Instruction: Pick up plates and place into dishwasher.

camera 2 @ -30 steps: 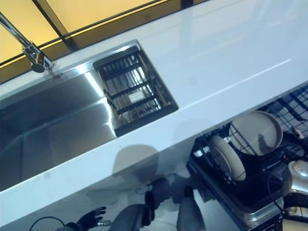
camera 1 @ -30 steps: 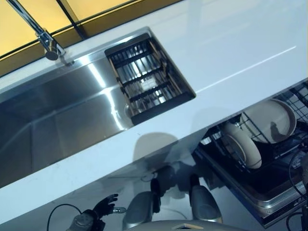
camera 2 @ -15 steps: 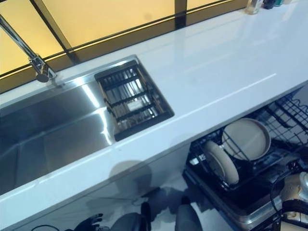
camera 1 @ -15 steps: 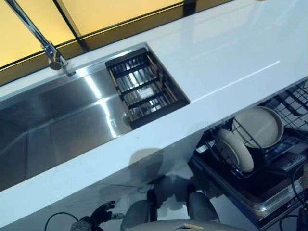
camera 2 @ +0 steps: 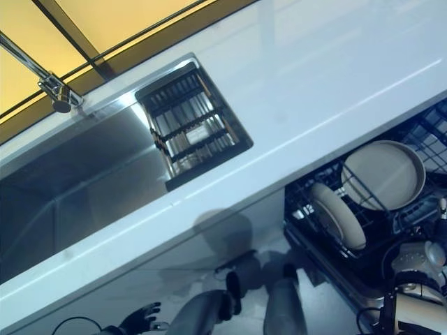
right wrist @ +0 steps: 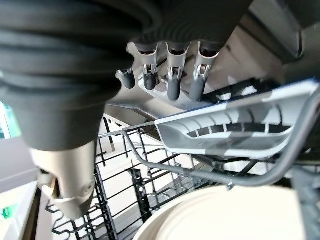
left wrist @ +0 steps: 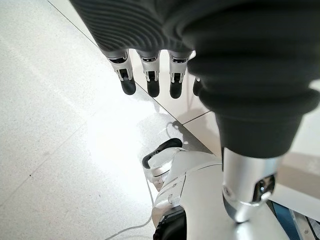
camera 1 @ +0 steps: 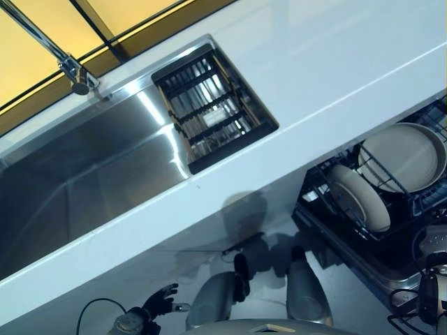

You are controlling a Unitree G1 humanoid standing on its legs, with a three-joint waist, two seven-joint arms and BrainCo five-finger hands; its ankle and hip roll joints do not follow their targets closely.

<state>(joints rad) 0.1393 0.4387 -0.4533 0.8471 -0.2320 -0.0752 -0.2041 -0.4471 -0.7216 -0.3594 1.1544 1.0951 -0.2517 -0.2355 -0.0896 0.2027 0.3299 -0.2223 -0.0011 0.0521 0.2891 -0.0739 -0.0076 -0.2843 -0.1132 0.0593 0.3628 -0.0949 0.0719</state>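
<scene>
**Right hand sits over the rack; no plate left on the counter**

Both plates are already in the dishwasher rack [camera 1: 419, 209], lower right of the head views. One plate [camera 1: 404, 158] lies tilted with its face up toward you. The other plate [camera 1: 360, 197] stands on edge in the tines just left of it, long axis running from upper left to lower right. The white countertop [camera 1: 328, 70] and the sink [camera 1: 84, 174] at upper left carry no plate that you can see. The black drain rack [camera 1: 213, 108] at the sink's right end looks bare too.

Your right hand [right wrist: 170, 75] is the nearer one by far. In its wrist view the fingers hang straight and relaxed, holding nothing, with a grey plastic rack part [right wrist: 225, 132] just beyond the fingertips and a pale plate rim [right wrist: 220, 215] lying further along the hand's line. Your left hand [camera 1: 159, 301] hangs low at the bottom left, well away from the rack, fingers loosely spread over bare floor [left wrist: 50, 125].

Against the frame half a second back, the whole scene has rotated and shifted. That reads as head motion, not object motion: plates keep their places in the rack. The left hand shows a little higher in frame.

My read: loading looks done unless more plates sit out of view.
</scene>
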